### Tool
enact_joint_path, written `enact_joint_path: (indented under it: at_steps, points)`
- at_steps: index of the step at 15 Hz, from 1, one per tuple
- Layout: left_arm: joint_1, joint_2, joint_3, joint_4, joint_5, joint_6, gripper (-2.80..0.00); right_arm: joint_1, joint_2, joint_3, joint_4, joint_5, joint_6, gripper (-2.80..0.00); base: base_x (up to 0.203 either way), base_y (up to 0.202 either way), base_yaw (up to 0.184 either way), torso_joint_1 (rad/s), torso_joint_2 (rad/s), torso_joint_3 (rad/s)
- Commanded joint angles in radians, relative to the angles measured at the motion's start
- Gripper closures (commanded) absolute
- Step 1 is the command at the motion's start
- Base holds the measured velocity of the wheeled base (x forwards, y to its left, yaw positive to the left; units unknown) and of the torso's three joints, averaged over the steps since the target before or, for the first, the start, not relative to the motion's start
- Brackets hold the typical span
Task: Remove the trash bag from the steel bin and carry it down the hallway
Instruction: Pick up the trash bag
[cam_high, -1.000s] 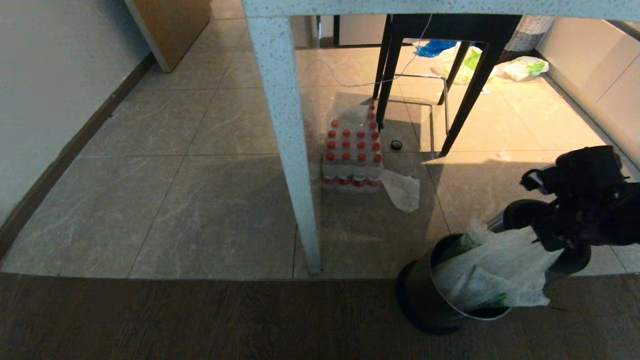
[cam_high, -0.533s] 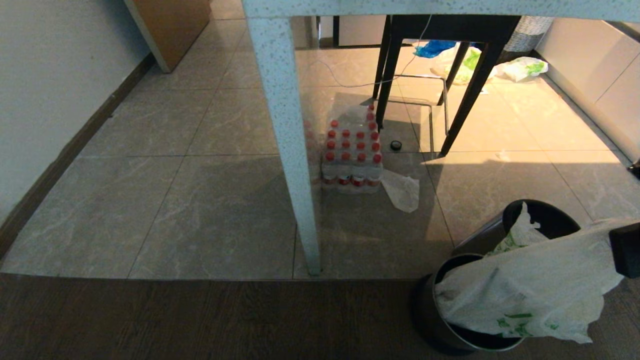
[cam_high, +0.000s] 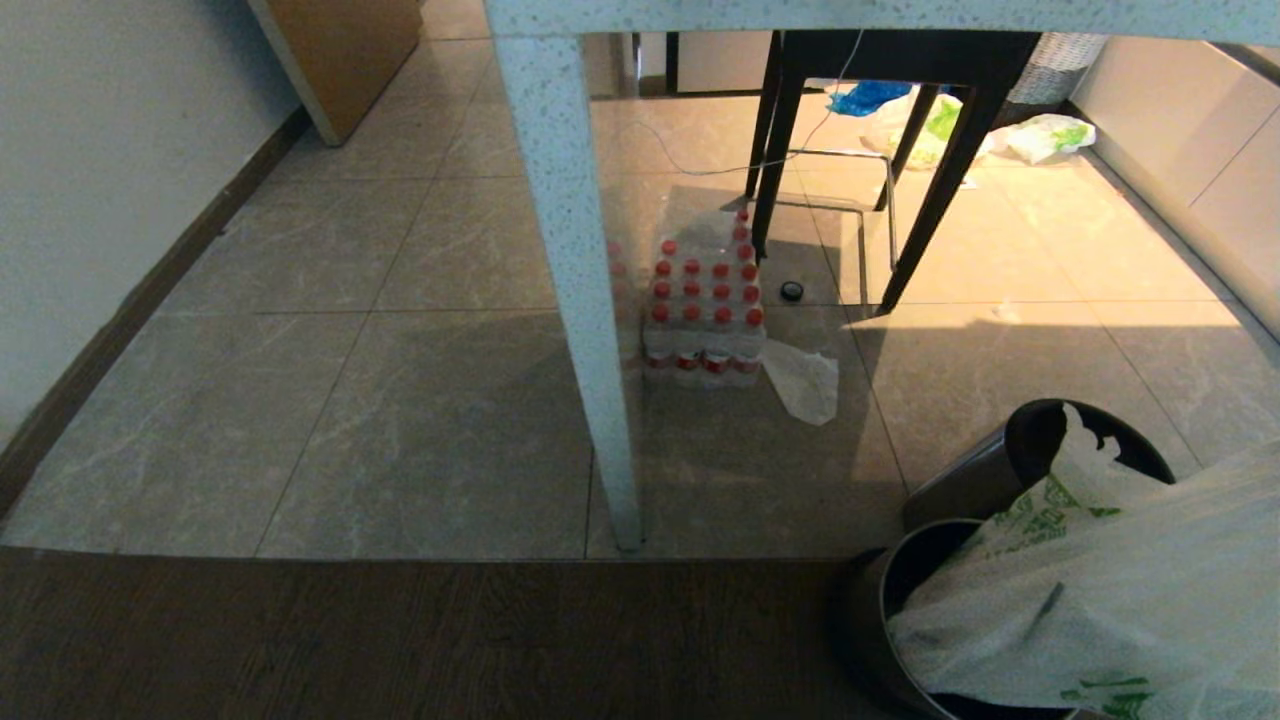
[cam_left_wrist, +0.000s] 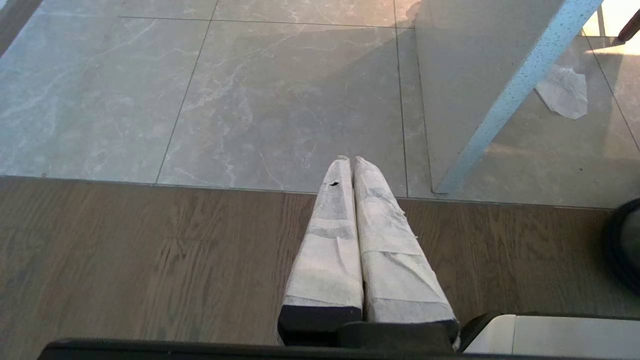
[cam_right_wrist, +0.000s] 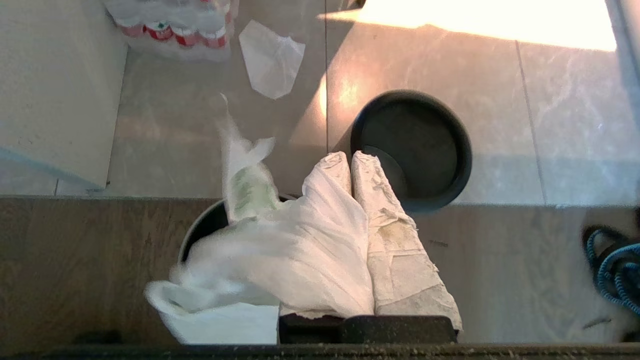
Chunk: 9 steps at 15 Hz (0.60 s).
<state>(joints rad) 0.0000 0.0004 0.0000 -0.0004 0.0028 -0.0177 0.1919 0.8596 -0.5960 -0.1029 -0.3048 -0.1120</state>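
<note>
Bag half out of bin, R pincer gripping it.

Glossy beige-grey tiled hallway floor (cam_high: 440, 420) lies ahead w/ a speckled white table leg (cam_high: 580, 300) and a red-capped bottle pack (cam_high: 705, 310). Thin white translucent trash bag w/ green print (cam_high: 1110, 600) is stretched up and off toward the robot's right, its lower part inside the tilted dark steel bin (cam_high: 880, 625) – prob. mid-pull. Right pincer (cam_right_wrist: 350, 157) is clamped on bag plastic. Left pincer (cam_left_wrist: 350, 160), pressed together and empty, hangs parked over the wood floor.

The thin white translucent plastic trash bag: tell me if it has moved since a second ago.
Yes. The trash bag has been pulled up and rightward, away from the fixed white table leg.
</note>
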Motion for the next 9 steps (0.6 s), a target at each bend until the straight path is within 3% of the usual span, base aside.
enact_joint_path:
  at_steps: [1, 3, 7, 9]
  points:
    - [0.0, -0.002, 0.0, 0.0, 0.0, -0.001, 0.0, -0.002, -0.007, 0.011, -0.048, -0.008, 0.019, 0.0, 0.0, 0.0, 0.0, 0.0, 0.0, 0.0]
    - [0.0, -0.002, 0.0, -0.001, 0.0, -0.001, 0.0, -0.003, 0.004, 0.032, -0.095, -0.006, 0.078, 0.0, 0.0, 0.0, 0.0, 0.0, 0.0, 0.0]
    - [0.0, -0.001, 0.0, -0.001, 0.0, -0.001, 0.0, -0.034, -0.101, 0.062, -0.118, 0.032, 0.078, 0.0, 0.0, 0.0, 0.0, 0.0, 0.0, 0.0]
    - [0.0, -0.002, 0.0, -0.001, 0.0, -0.001, 0.0, -0.046, -0.011, -0.034, -0.136, 0.03, 0.079, 0.0, 0.0, 0.0, 0.0, 0.0, 0.0, 0.0]
